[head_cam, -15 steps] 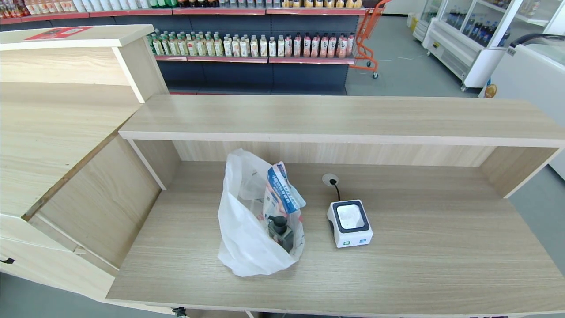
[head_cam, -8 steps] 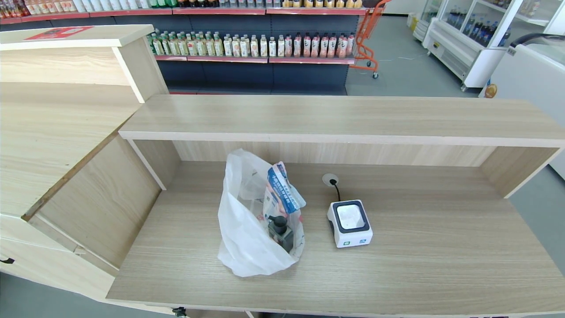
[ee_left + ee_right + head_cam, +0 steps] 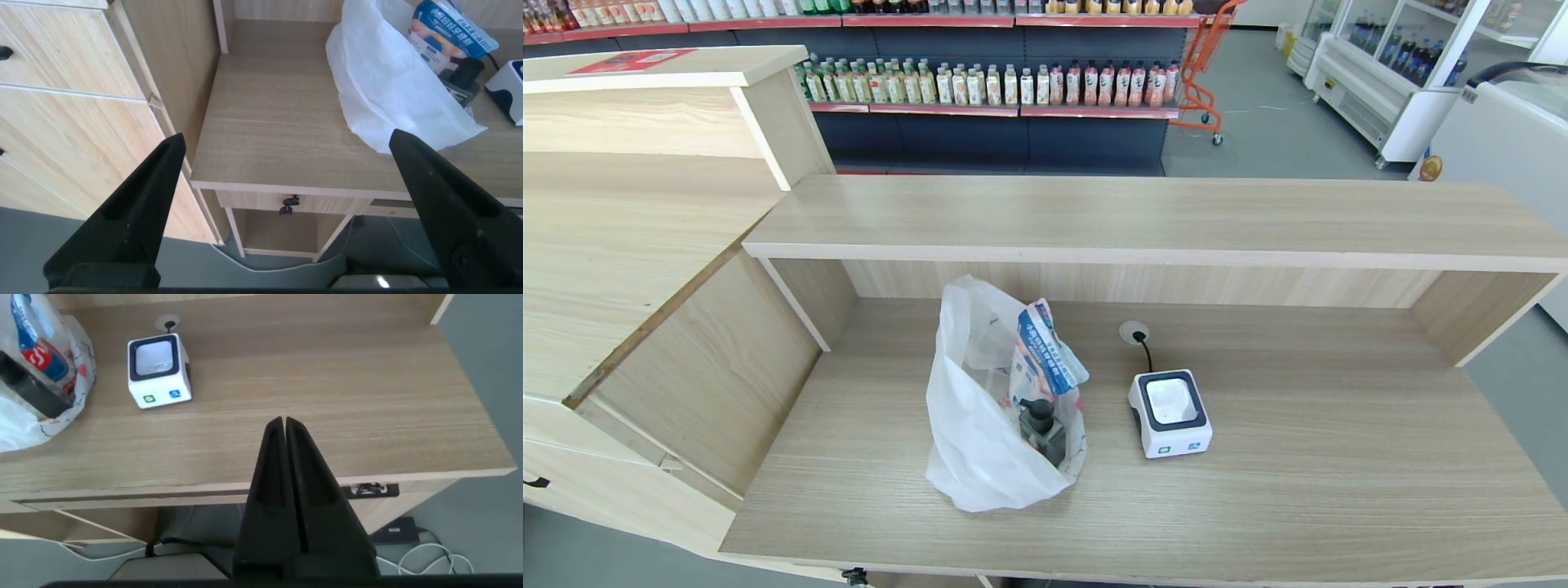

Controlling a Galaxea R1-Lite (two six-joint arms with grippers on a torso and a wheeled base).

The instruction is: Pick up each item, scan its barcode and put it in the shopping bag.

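The white shopping bag (image 3: 976, 457) stands open on the bench (image 3: 1298, 490), holding a blue-and-white packet (image 3: 1045, 347) upright and a dark pump bottle (image 3: 1039, 425) in front of it; the scanner (image 3: 1170, 411) sits near the bag's right side, apart from it; the left pincer (image 3: 288, 139) hangs spread wide by the bench's front left corner; the right pincer (image 3: 283, 422), pressed together, hovers at the front edge.

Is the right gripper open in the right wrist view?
No, the right gripper is shut: its fingers are pressed together with nothing between them.
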